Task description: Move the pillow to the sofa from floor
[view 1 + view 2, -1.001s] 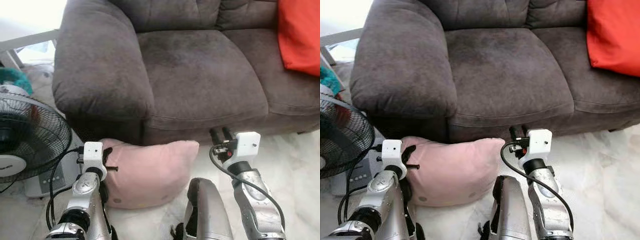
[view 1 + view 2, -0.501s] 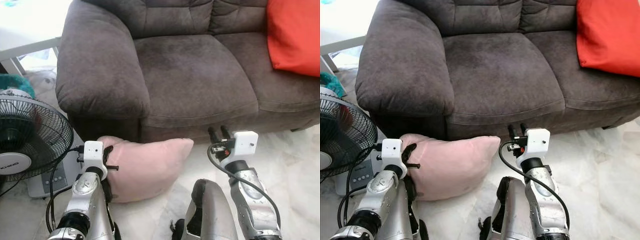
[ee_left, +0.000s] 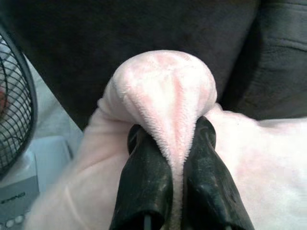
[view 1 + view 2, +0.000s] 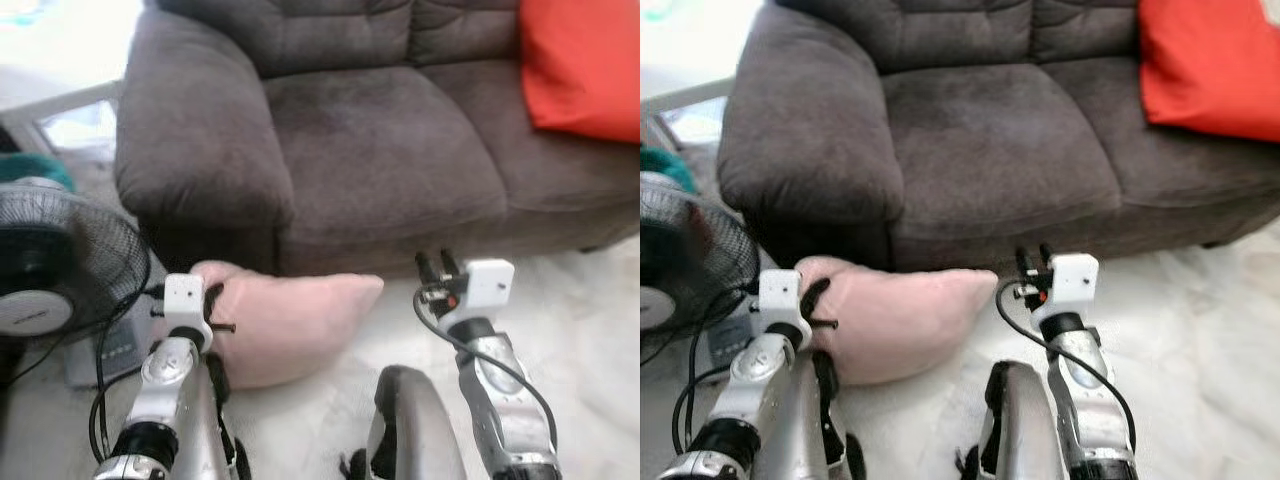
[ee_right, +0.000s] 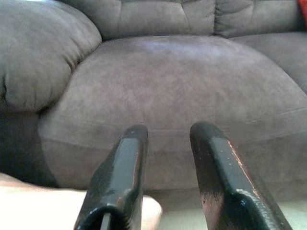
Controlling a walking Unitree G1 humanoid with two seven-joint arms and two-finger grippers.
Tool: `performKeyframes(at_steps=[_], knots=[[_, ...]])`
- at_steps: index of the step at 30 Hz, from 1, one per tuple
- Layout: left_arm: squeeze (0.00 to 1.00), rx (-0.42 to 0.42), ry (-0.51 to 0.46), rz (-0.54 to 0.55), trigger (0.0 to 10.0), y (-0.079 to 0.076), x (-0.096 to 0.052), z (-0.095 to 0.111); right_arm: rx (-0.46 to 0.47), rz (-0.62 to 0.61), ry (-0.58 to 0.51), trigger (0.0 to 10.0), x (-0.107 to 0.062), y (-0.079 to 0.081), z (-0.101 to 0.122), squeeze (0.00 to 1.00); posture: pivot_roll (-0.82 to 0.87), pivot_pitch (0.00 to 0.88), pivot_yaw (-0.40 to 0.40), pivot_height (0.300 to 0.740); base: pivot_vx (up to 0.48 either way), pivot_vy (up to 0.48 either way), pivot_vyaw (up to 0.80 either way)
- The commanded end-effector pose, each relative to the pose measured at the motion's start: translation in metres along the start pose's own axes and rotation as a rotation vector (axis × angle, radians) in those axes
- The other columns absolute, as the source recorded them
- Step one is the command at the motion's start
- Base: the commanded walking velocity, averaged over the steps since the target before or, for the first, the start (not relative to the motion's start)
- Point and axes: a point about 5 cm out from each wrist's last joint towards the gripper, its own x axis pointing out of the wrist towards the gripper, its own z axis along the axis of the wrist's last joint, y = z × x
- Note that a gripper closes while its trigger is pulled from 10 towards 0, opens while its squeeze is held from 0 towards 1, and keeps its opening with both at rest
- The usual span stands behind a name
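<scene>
Pinching: left tool (image 3: 173,158) holds only a fold of the pillow (image 4: 290,325).
Right tool (image 5: 168,172): parted, empty.
Risk: plush slips during the lift.

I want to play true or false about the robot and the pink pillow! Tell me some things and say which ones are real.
1. The left gripper is pinching a corner of the pink pillow. True.
2. The pink pillow is lying on the sofa seat. False: it is on the floor, against the front of the grey sofa.
3. The right gripper holds nothing, and its fingers are apart. True.
4. The cushion on the sofa is blue. False: the orange cushion sits at the sofa's right end.
5. A fan stands on the robot's left side. True.
</scene>
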Motion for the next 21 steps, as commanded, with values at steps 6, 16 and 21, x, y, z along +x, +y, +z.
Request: performKeyframes(at_steps=[6, 16, 21], knots=[[0.00, 0.018, -0.067, 0.016, 10.0, 0.002, 0.000, 0.013, -0.005, -0.012, 0.012, 10.0, -0.003, -0.003, -0.004, 0.00, 0.16, 0.086, -0.075, 0.446, -0.307, 0.000, 0.00], [0.00, 0.087, -0.276, 0.063, 10.0, 0.007, -0.014, 0.047, 0.006, -0.020, 0.012, 10.0, -0.002, -0.003, -0.005, 0.00, 0.17, 0.078, -0.075, 0.446, 0.000, 0.000, 0.00], [0.00, 0.102, -0.317, 0.061, 10.0, 0.002, -0.017, 0.058, 0.009, -0.017, 0.015, 10.0, -0.001, -0.001, -0.007, 0.00, 0.17, 0.074, -0.073, 0.446, 0.000, 0.000, 0.00]])
